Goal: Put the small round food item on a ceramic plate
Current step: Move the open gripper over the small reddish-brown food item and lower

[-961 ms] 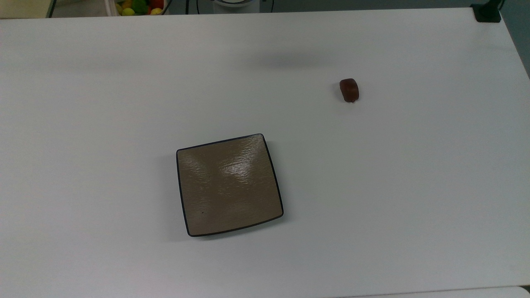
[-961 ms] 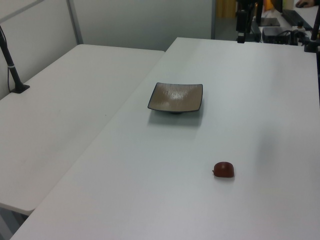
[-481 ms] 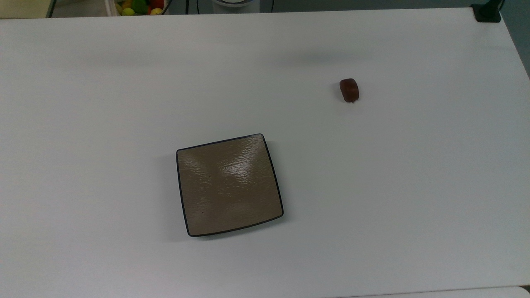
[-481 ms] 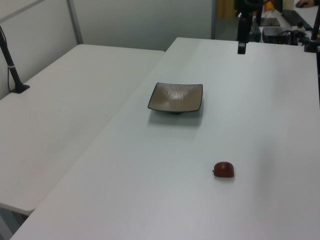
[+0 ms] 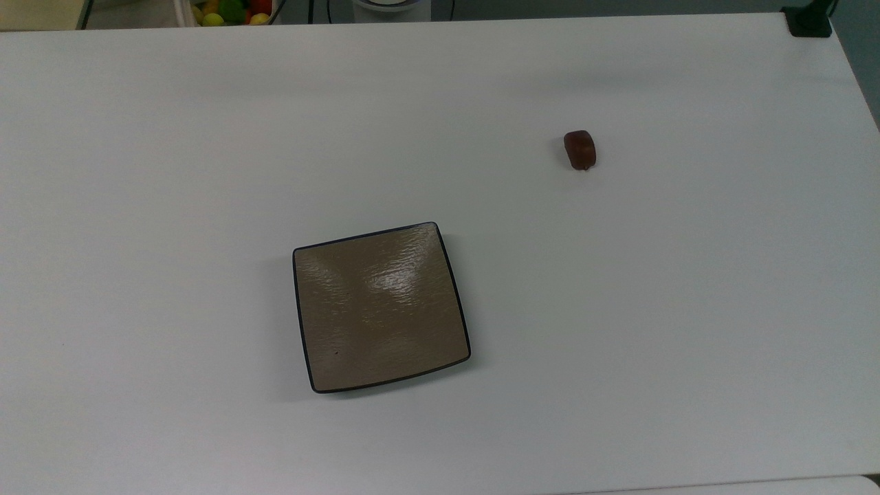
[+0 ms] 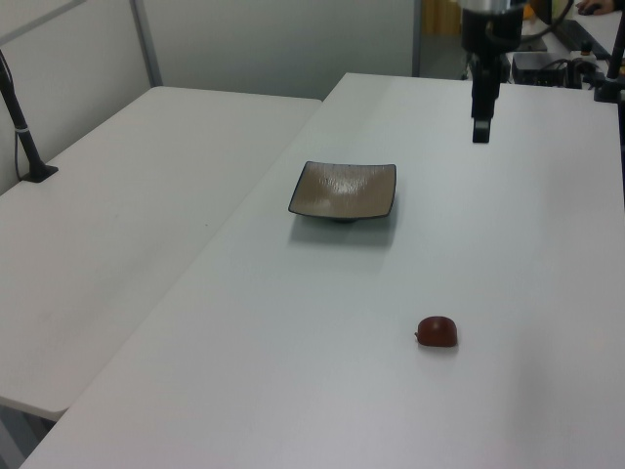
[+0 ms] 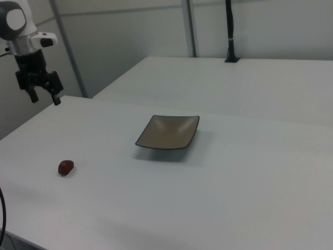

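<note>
The small round food item [image 5: 579,149], a dark reddish-brown glossy lump, lies alone on the white table, toward the top view's right. The ceramic plate [image 5: 380,306], square and tan-brown with a thin black rim, sits apart from it near the table's middle and holds nothing. In the right view the food item [image 7: 65,167] lies left of the plate [image 7: 169,132]. My gripper [image 7: 45,100] hangs open in the air well above and behind the food item, with nothing between its fingers. The left view has the gripper [image 6: 480,132] high over the table, beyond the food item [image 6: 437,331] and right of the plate [image 6: 344,190].
A bowl of yellow, green and red fruits [image 5: 230,10] stands off the table's far edge at the top view's upper left. A black clamp [image 5: 810,20] sits on the far right corner. A second white table [image 6: 127,195] adjoins, with a black post [image 6: 24,127].
My gripper has come down and nearer in the left view. Its faint shadow on the table has slid toward the top view's right. The food item and plate have not moved.
</note>
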Available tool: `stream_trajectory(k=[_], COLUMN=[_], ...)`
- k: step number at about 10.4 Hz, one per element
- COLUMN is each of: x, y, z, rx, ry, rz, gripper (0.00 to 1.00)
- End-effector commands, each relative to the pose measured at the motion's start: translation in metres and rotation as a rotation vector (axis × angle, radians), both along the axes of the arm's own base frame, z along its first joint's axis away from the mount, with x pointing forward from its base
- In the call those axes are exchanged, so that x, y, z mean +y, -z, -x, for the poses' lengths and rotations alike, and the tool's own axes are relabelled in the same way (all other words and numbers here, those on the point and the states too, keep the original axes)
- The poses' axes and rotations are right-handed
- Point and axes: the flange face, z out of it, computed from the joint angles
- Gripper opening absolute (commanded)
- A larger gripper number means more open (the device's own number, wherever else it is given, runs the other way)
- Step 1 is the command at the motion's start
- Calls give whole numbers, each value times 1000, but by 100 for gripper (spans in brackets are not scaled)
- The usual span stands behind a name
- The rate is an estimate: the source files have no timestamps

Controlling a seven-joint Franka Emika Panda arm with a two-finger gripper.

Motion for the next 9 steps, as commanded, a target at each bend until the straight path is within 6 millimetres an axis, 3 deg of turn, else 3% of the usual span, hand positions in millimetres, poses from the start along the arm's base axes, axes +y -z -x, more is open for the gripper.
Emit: stream_trajectory(k=[1,4,6,9], x=[36,53,72,81], y=[34,73,111,159], z=[-2,-16,-20,-26], rx=[-4,8,22,-1], ry=[-27,-18,8,39], rz=[-7,-5,20,21], gripper=[100,100,100,100])
